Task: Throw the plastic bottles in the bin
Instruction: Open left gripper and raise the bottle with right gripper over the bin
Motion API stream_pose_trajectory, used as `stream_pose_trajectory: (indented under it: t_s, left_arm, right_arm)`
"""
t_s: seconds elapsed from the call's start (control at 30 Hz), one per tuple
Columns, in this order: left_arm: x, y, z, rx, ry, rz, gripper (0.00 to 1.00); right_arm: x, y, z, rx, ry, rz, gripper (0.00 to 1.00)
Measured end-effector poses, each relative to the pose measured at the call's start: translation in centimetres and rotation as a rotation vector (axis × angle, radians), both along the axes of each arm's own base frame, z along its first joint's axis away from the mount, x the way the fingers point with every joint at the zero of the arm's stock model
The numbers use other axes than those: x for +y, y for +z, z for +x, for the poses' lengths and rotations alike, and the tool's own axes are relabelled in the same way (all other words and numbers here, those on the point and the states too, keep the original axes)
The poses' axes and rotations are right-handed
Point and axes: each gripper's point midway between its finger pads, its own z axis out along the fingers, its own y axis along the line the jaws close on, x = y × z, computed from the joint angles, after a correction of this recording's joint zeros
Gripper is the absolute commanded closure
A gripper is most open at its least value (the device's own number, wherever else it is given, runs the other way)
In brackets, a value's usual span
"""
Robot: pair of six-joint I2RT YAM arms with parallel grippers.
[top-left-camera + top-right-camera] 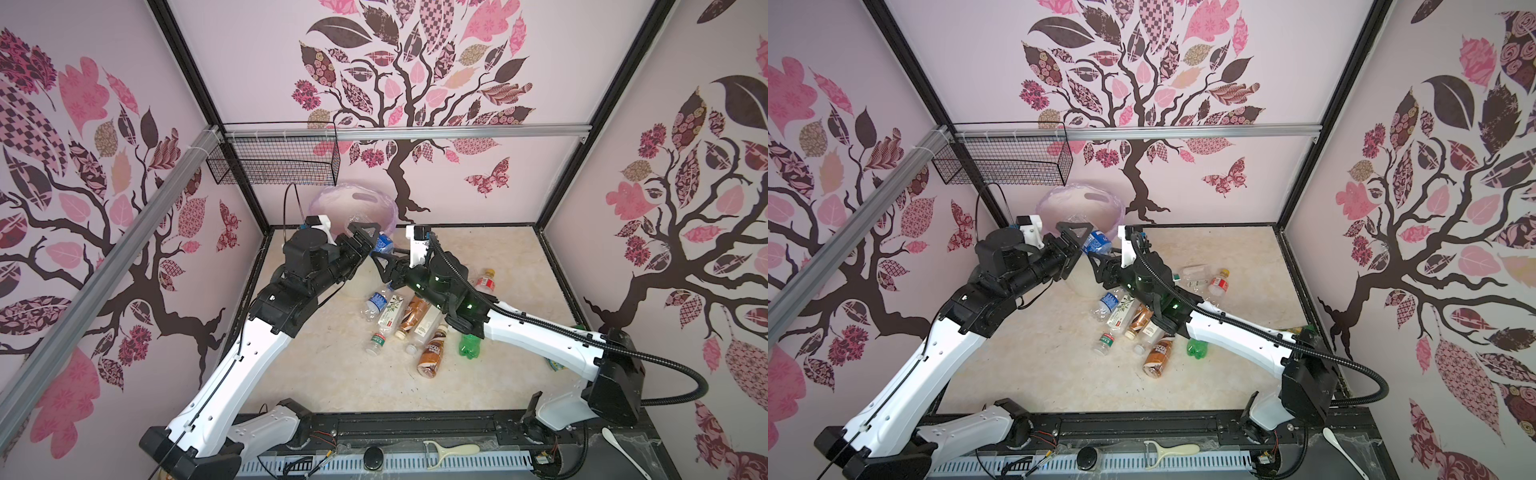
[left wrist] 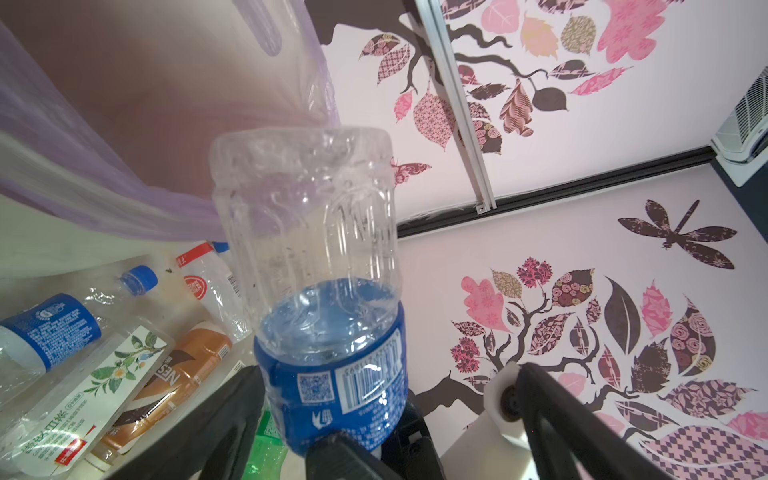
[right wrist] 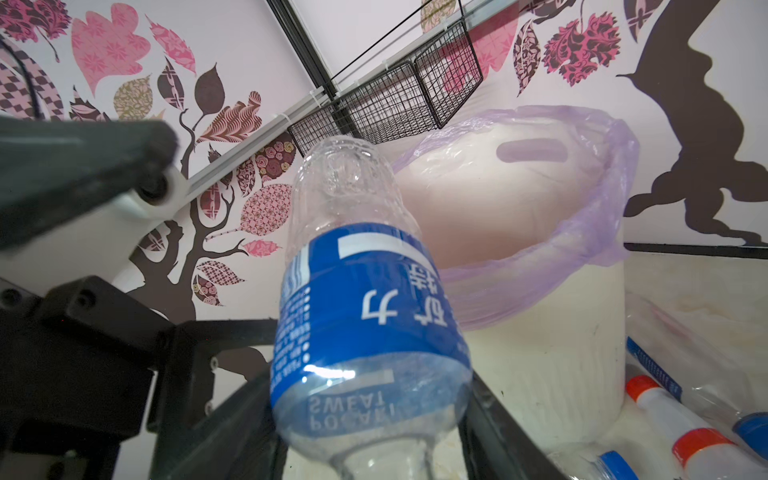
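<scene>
A clear plastic bottle [image 1: 384,244] [image 1: 1096,243] with a blue label hangs in the air beside the bin [image 1: 332,203] [image 1: 1067,203], a cream ribbed basket lined with a lilac bag. My right gripper [image 1: 384,257] [image 3: 370,399] is shut on the bottle [image 3: 370,311] near its neck end. My left gripper [image 1: 372,245] [image 2: 382,382] stands wide open around the same bottle [image 2: 328,291], with one finger well clear of it. Several more plastic bottles [image 1: 407,320] lie in a heap on the table, among them a green one [image 1: 469,345] and a brown-labelled one [image 1: 432,351].
A black wire basket [image 1: 274,162] hangs on the back rail above the bin. A red-labelled bottle [image 1: 485,281] lies apart behind my right arm. A peeler [image 1: 451,451] and a white spoon [image 1: 619,444] rest on the front ledge. Walls close in on three sides.
</scene>
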Motion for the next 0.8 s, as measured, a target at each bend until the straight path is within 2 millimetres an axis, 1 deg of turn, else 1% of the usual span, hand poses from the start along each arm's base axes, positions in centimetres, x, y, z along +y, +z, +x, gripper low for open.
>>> stream_pose_trajectory:
  t_s: [0.1, 0.17, 0.23, 0.27, 0.37, 0.47, 0.53, 0.6, 0.63, 0.7, 0.73, 0.77, 0.8]
  left_arm:
    - [2.3, 1.5, 0.4, -0.033, 0.051, 0.004, 0.02]
    - [4.2, 2.4, 0.5, -0.050, 0.097, 0.024, 0.02]
    - [5.6, 3.4, 0.4, -0.072, 0.129, 0.051, 0.02]
    - [5.9, 4.0, 0.2, -0.086, 0.137, 0.063, 0.02]
    - [6.7, 6.3, -0.8, -0.149, 0.150, 0.103, 0.02]
    - [7.3, 7.8, -1.7, -0.200, 0.162, 0.133, 0.02]
    - [7.6, 8.1, -2.1, -0.216, 0.169, 0.153, 0.02]
    - [7.9, 7.9, -2.3, -0.217, 0.175, 0.176, 0.02]
    - [8.0, 7.7, -2.2, -0.214, 0.179, 0.186, 0.02]
    - [8.1, 7.4, -2.1, -0.209, 0.183, 0.209, 0.02]
    - [8.1, 7.2, -2.0, -0.206, 0.185, 0.218, 0.02]
    - [8.2, 7.0, -2.0, -0.203, 0.188, 0.231, 0.02]
    - [8.4, 6.9, -2.0, -0.200, 0.193, 0.243, 0.02]
  right_arm:
    - [-0.7, 1.6, 0.7, -0.017, -0.028, -0.022, 0.60]
    - [-1.6, 3.7, 1.5, -0.041, -0.057, -0.022, 0.61]
    - [-3.0, 6.3, 2.6, -0.077, -0.101, -0.012, 0.61]
    - [-4.0, 7.9, 3.2, -0.101, -0.128, 0.000, 0.61]
    - [-6.7, 11.9, 4.5, -0.161, -0.201, 0.028, 0.61]
    - [-9.3, 16.0, 5.4, -0.228, -0.280, 0.055, 0.61]
    - [-9.9, 18.4, 5.5, -0.270, -0.309, 0.074, 0.61]
    - [-9.6, 20.1, 5.9, -0.299, -0.315, 0.090, 0.61]
    - [-9.1, 20.6, 6.4, -0.306, -0.312, 0.094, 0.60]
    - [-7.2, 20.1, 8.1, -0.288, -0.294, 0.074, 0.60]
    - [-6.2, 19.4, 9.0, -0.273, -0.286, 0.056, 0.59]
    - [-4.5, 17.9, 10.5, -0.241, -0.267, 0.023, 0.57]
    - [-3.2, 16.3, 11.7, -0.210, -0.254, -0.006, 0.49]
